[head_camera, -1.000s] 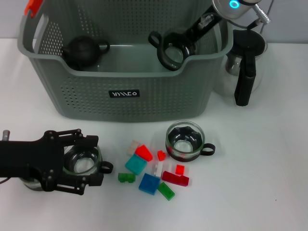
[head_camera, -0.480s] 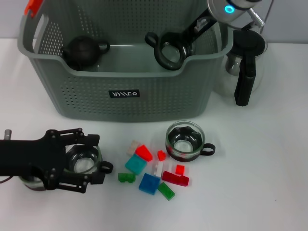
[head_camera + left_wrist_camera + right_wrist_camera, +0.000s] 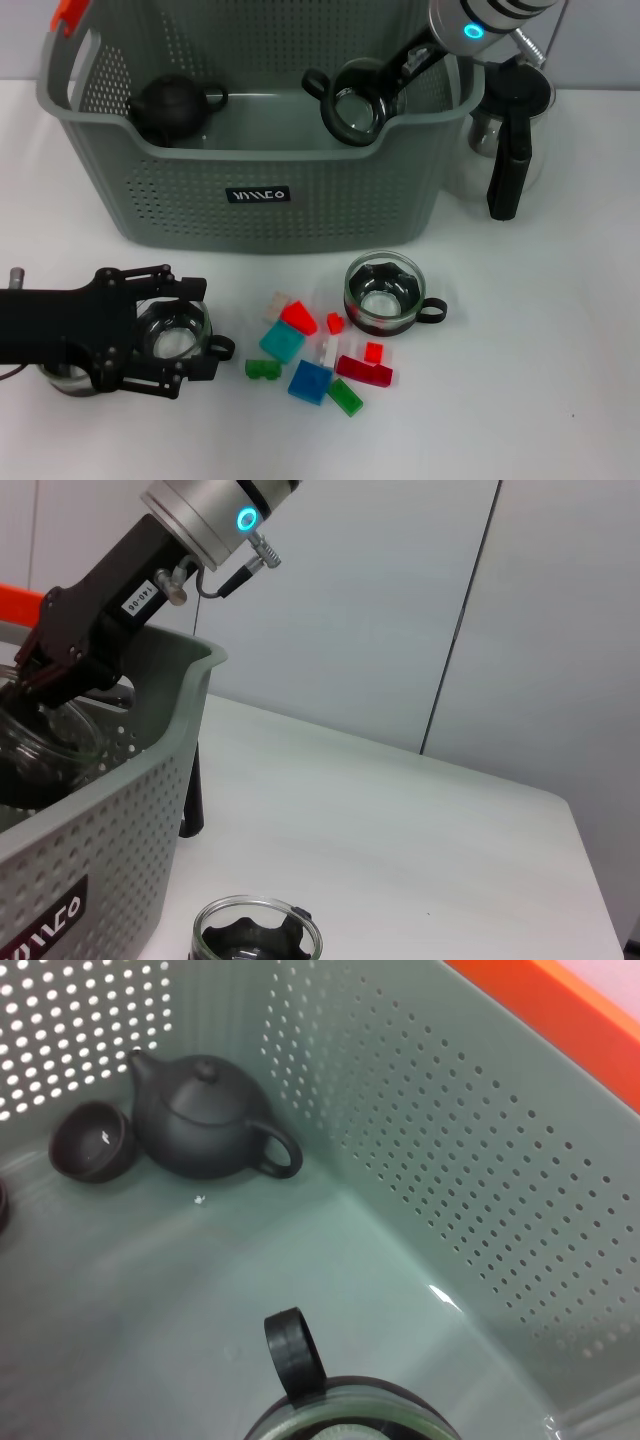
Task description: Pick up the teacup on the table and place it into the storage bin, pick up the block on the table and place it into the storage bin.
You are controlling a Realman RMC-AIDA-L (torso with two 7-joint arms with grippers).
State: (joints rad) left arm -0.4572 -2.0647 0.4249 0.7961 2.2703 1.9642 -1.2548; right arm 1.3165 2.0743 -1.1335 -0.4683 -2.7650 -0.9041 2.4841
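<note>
**Operator:** While my right gripper (image 3: 375,88) hangs inside the grey-green perforated plastic storage bin (image 3: 300,215), its fingers are clamped on the rim of a clear glass teacup with a black handle (image 3: 352,105), which is held above the bin floor near the front wall's dip.

**Spotter:** And the left?

**Operator:** My left gripper (image 3: 165,335) is held well above the white table (image 3: 540,360), fingers spread over a second glass teacup (image 3: 175,335). Whether the pads touch the glass, I cannot tell.

**Spotter:** How will those cups handle?

**Operator:** Light, rigid, slick and breakable, I judge. I'd take them across the rim or wall, not by the thin handle, and lower them rather than drop them.

**Spotter:** What else is left?

**Operator:** A third glass teacup with a dark insert (image 3: 383,293) stands in front of the bin, just beside the scattered small coloured plastic blocks (image 3: 315,350). A dark round teapot (image 3: 172,103) already sits in the bin.
</note>
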